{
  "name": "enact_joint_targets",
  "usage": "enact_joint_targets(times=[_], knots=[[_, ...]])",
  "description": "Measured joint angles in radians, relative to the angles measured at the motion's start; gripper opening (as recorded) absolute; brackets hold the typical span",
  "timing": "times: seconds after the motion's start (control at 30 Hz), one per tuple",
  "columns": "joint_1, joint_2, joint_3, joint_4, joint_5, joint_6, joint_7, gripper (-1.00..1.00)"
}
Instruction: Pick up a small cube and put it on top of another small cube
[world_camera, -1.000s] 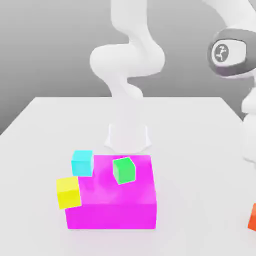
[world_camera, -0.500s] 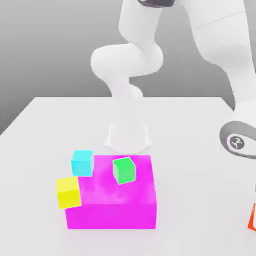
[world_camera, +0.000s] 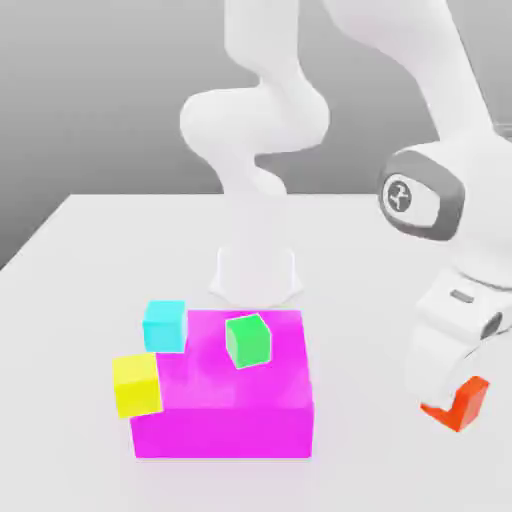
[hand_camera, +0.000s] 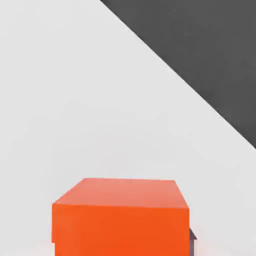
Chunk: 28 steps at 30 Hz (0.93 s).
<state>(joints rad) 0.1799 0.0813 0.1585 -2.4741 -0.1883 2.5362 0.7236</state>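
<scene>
A: Orange-red cube (world_camera: 463, 403)?
B: At the exterior view's right, above the table (world_camera: 370, 250), under the gripper (world_camera: 452, 392).
A: Claw?
B: Can't tell if it's pinching. Magenta block (world_camera: 228, 400) well apart.

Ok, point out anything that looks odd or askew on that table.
The green cube sits tilted on the big magenta block. The cyan cube and yellow cube hug the block's left edge in the exterior view, seemingly off the table. The orange cube is under the arm's hand.
</scene>
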Motion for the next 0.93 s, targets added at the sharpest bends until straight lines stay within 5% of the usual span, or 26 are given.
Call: enact_joint_targets(times=[0.6, 0.8, 0.83, 0.93], knots=[[-0.446, -0.652, -0.266, -0.407, 0.088, -0.226, 0.221, -1.00], [-0.483, -0.547, -0.291, -0.487, 0.093, -0.040, 0.233, -1.00], [-0.484, -0.517, -0.293, -0.497, 0.093, 0.000, 0.233, 1.00], [-0.484, -0.517, -0.293, -0.497, 0.093, 0.000, 0.233, 1.00]])
